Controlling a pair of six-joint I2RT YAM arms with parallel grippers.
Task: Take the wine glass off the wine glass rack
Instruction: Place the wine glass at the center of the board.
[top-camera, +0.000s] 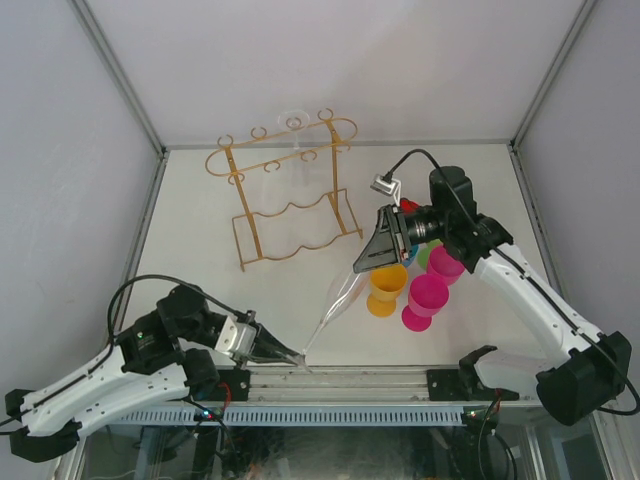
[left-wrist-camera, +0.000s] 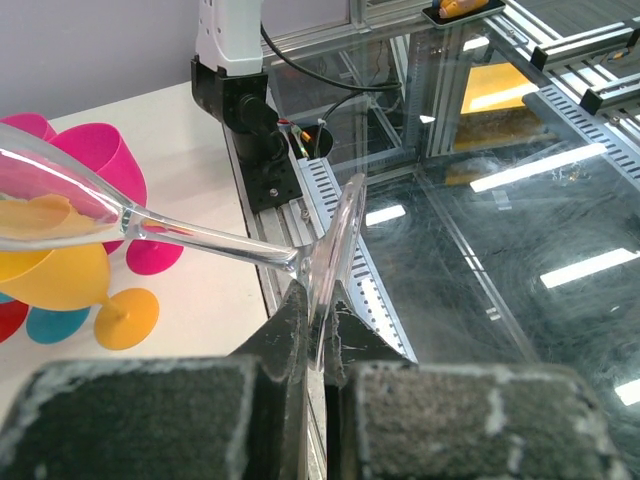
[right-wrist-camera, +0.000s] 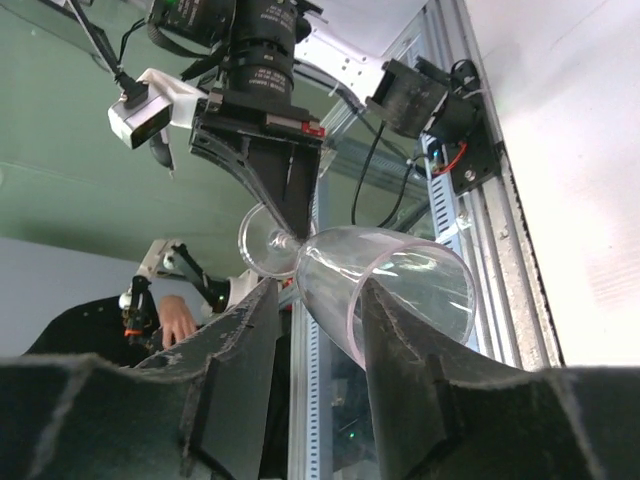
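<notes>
Left gripper (top-camera: 285, 352) is pinching the wine glass (left-wrist-camera: 200, 240) by its foot at the white table's (top-camera: 200, 240) near edge. Right gripper (right-wrist-camera: 320, 290) is straddling the bowl, jaws apart. The wine glass rack (top-camera: 290, 208) is standing near the far edge, with grey walls (top-camera: 60, 100) enclosing the table.

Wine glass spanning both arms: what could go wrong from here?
The left gripper pinches only the thin foot edge of the wine glass, so it could slip or chip. The right gripper straddles the bowl, and pulling against the left could snap the stem. A drop would likely hit the table.
</notes>
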